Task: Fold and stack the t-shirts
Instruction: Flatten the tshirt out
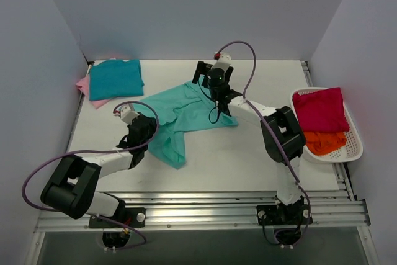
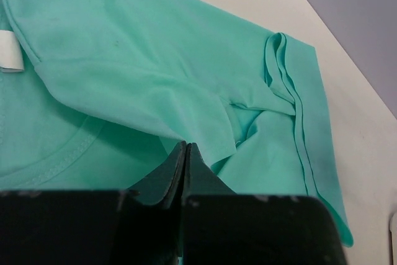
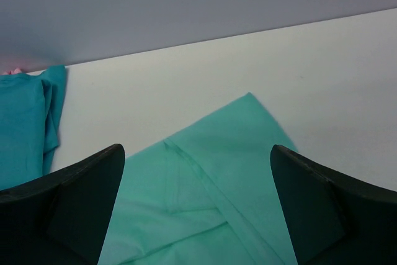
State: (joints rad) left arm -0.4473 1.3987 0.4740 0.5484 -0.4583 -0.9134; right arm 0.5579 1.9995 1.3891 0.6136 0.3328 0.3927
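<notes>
Far-left stack: darker teal folded cloth t-shirt [image 1: 115, 79] lying on a pink cloth t-shirt [image 1: 82, 84], at the far left corner of the white bench [image 1: 248, 159], well apart from both claws.
Left claw [image 2: 185, 153]: clenched, tips pressed together on a raised fold of the mint-green soft cloth t-shirt [image 1: 180, 113], apparently pinching it just beside the ribbed collar.
Mint tee: mid-bench between the two arms, rumpled, one sleeve lying doubled with its hem in layers.
Handling: light, limp, no stiffness; likely to sag and trail from any single hold, and to slide out of a shallow pinch; not fragile.
Best holds: collar rib, sleeve hem or bottom hem, where stitched layers give more bite; two spaced corners for a flat lift.
Right claw [image 3: 197, 148]: released, jaws wide, hovering over the tee's far hemmed corner, gripping nothing.
Right edge: white slotted plastic basket [image 1: 355, 146] holding a crimson cloth t-shirt [image 1: 319, 110] above an orange cloth t-shirt [image 1: 324, 142], both unfolded.
</notes>
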